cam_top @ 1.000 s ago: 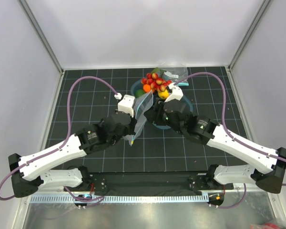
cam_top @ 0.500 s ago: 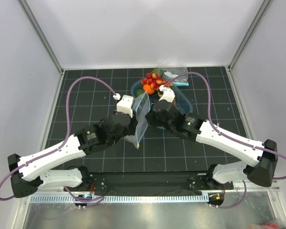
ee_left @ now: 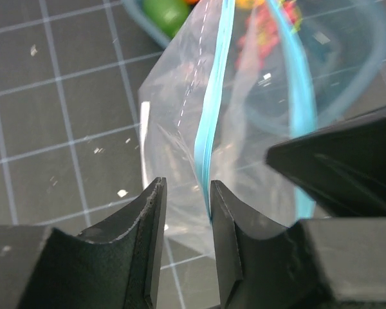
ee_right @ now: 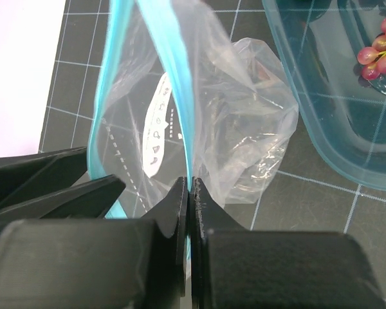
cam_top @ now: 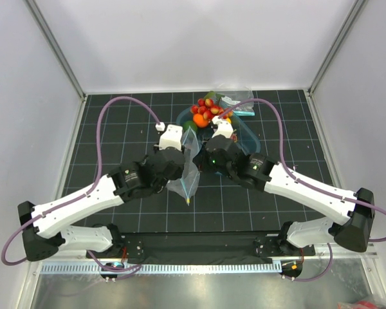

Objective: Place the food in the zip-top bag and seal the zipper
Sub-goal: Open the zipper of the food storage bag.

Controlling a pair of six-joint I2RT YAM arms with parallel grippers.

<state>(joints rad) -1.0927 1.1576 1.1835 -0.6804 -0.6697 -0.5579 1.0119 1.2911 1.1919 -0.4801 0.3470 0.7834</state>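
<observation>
The zip-top bag point(cam_top: 190, 175) hangs between my two grippers, mouth up, just in front of the tub. My right gripper point(cam_top: 199, 159) is shut on its teal zipper point(ee_right: 180, 109); the jaws point(ee_right: 190, 187) pinch the strip, with the white label point(ee_right: 157, 122) behind it. My left gripper point(cam_top: 183, 158) is open point(ee_left: 186, 206); the zipper strip point(ee_left: 212, 129) runs down to the inner face of one finger point(ee_left: 226, 225). The bag holds no food. Red strawberries point(cam_top: 206, 109), the orange point(cam_top: 199, 119) and the lime point(cam_top: 189, 125) sit in the tub, as does the grape bunch point(ee_right: 379, 51).
The teal translucent tub point(cam_top: 248, 132) stands behind the grippers on the black gridded mat. A smaller clear bag point(cam_top: 235, 100) lies behind it at the back edge. White walls enclose the mat on three sides.
My right gripper has closed on the bag's zipper. My left gripper has opened partly. The bag's lower corner has swung to the right and nearer.
</observation>
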